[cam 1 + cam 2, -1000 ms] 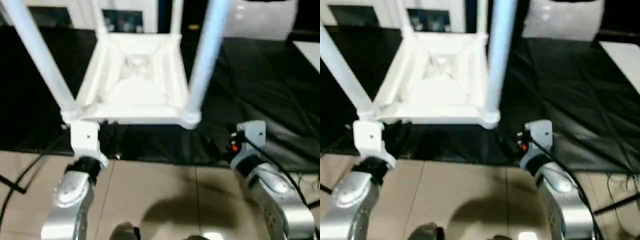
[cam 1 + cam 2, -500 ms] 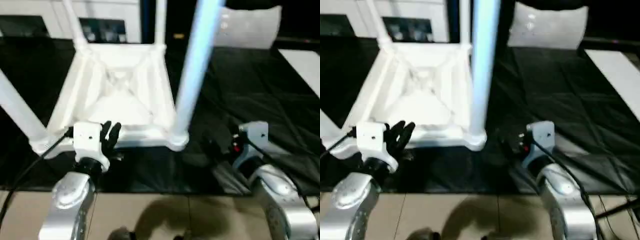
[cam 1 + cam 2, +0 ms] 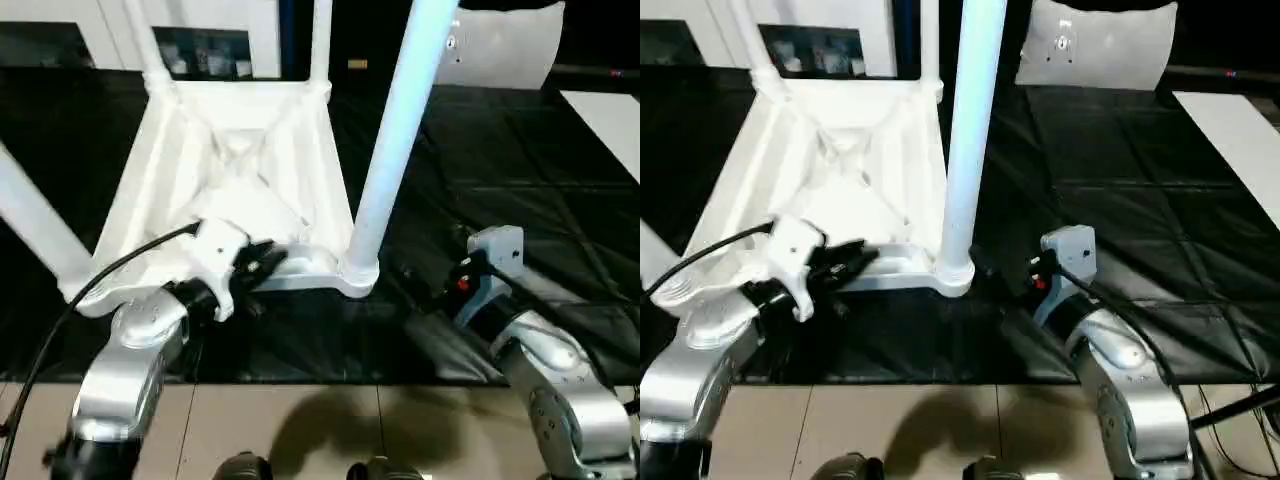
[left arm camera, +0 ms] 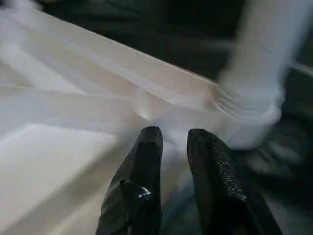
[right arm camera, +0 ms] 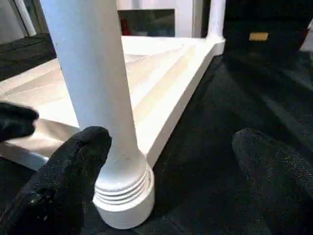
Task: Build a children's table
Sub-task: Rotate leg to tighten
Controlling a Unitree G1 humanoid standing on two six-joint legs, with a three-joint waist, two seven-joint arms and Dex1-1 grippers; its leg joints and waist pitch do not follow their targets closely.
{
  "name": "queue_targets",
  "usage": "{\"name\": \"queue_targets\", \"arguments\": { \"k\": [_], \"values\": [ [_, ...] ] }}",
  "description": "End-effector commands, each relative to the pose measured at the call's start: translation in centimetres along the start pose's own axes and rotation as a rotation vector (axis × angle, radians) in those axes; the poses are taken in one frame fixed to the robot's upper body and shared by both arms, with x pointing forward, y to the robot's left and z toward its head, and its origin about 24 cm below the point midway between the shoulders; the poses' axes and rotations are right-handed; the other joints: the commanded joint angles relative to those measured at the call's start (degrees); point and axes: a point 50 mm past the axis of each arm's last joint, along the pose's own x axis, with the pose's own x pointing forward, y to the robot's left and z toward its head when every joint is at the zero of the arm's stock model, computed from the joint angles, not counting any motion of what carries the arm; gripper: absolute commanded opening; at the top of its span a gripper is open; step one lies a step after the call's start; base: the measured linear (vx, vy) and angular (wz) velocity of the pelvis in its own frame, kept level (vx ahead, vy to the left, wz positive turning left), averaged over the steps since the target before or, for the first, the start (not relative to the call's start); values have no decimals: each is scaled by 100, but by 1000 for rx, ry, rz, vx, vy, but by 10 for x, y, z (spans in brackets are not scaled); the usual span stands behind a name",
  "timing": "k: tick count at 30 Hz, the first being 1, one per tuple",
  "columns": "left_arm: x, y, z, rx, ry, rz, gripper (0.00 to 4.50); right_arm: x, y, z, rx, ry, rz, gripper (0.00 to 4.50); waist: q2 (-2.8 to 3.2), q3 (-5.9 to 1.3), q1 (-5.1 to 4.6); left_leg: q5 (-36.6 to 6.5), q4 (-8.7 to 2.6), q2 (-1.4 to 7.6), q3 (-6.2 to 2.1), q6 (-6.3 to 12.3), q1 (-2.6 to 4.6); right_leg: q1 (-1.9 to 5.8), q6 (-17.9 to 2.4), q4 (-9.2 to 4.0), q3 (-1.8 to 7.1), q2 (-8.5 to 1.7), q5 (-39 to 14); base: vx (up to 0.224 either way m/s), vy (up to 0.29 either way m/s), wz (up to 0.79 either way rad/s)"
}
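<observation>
The white children's table [image 3: 240, 190] lies upside down on black cloth, ribbed underside up, with its tubular legs standing in the corner sockets. My left gripper [image 3: 265, 262] reaches over the near rim towards the near right corner. Its fingers [image 4: 146, 161] stand a narrow gap apart with nothing between them. The near right leg [image 3: 395, 130] rises from its ribbed socket [image 5: 122, 196]. My right gripper [image 5: 171, 166] is wide open low beside that socket. One finger [image 5: 73, 171] is close against the leg's base and the other is far off over the cloth.
Black cloth [image 3: 520, 160] covers the work surface, ending at tan floor tiles [image 3: 300, 430] near me. A white cabinet with glass doors [image 3: 215, 45] stands behind. A white pad [image 3: 505, 45] and a white board [image 3: 610, 110] lie at the back right. A black cable [image 3: 60, 320] trails from my left wrist.
My left arm has swung to the right, from below the near left corner onto the table's near rim. The camera has shifted. The right arm has moved a little forward.
</observation>
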Motion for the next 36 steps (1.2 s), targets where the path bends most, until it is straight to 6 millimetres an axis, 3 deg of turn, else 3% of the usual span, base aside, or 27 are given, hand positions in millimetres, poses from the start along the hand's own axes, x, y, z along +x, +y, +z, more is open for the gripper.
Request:
{"name": "queue_targets", "arguments": {
  "k": [1,2,4,8,11,12,14,15,16,17,22,26,29,30,33,36],
  "values": [
    [5,4,1,57,48,-126,123,1,-1,0,-49,-2,21,450,50,-269,24,-1009,-536,531,-112,291,127,201,-1358,-488,353,-655,-886,-70,-14,3],
    [9,10,3,84,71,-172,123,1,4,0,-89,9,112,450,65,-263,37,-1175,-550,552,-81,189,144,161,-1316,-507,355,-651,-1041,-70,-14,3],
    [12,13,5,96,81,-199,123,0,5,-1,-105,23,134,450,53,-260,43,-1346,-571,574,-55,109,137,156,-1308,-524,356,-655,-1166,-28,-3,1],
    [24,16,13,99,121,-364,123,-3,10,-3,-74,75,211,450,80,-287,56,-1182,-578,582,-33,139,108,146,-1361,-500,361,-671,-956,0,0,0],
    [31,17,19,88,108,-418,154,-3,12,-3,-107,77,234,450,86,-330,67,-805,-551,589,1,255,90,156,-1535,-447,341,-672,-308,0,0,0],
    [35,18,21,102,103,-418,154,-2,12,-4,-130,72,225,450,65,-351,76,-646,-538,589,16,327,82,171,-1581,-425,334,-675,-57,0,0,0],
    [42,22,23,136,115,-420,164,-2,12,-5,-125,70,227,450,78,-377,100,-360,-509,583,32,500,51,186,-1652,-390,326,-690,420,0,0,0],
    [42,22,23,136,115,-420,164,-2,12,-5,-125,70,227,450,78,-377,100,-360,-509,583,32,500,51,186,-1652,-390,326,-690,420,0,0,0],
    [46,24,23,153,122,-415,193,-4,12,-6,-121,79,234,450,105,-370,114,-328,-508,595,31,597,51,182,-1695,-381,318,-690,535,0,0,0],
    [48,25,23,158,125,-416,203,-4,13,-6,-118,84,240,450,77,-373,115,-407,-509,601,38,611,52,193,-1709,-392,319,-699,485,0,0,0],
    [51,28,22,166,154,-444,245,-7,13,-8,-132,102,245,450,97,-361,169,-540,-535,628,47,556,79,175,-1739,-416,327,-703,306,0,0,0],
    [52,30,16,179,188,-453,268,-7,13,-8,-137,92,243,450,77,-352,176,-542,-546,627,50,568,65,174,-1752,-416,327,-711,301,0,0,0],
    [52,30,14,183,192,-453,268,-6,15,-9,-126,89,268,450,82,-343,176,-634,-556,635,50,542,66,170,-1745,-432,328,-714,148,0,0,0],
    [53,30,13,178,194,-457,234,-6,16,-9,-103,87,287,450,81,-341,175,-660,-559,636,52,544,66,169,-1743,-436,329,-716,117,0,0,0],
    [56,33,12,182,166,-429,232,-6,18,-12,-80,95,306,450,58,-342,179,-644,-559,639,59,558,65,169,-1741,-443,334,-726,110,0,0,0],
    [58,33,13,181,151,-436,185,-6,18,-13,-78,98,298,450,65,-338,181,-654,-570,649,55,564,67,152,-1731,-446,331,-725,95,0,0,0]
  ]
}}
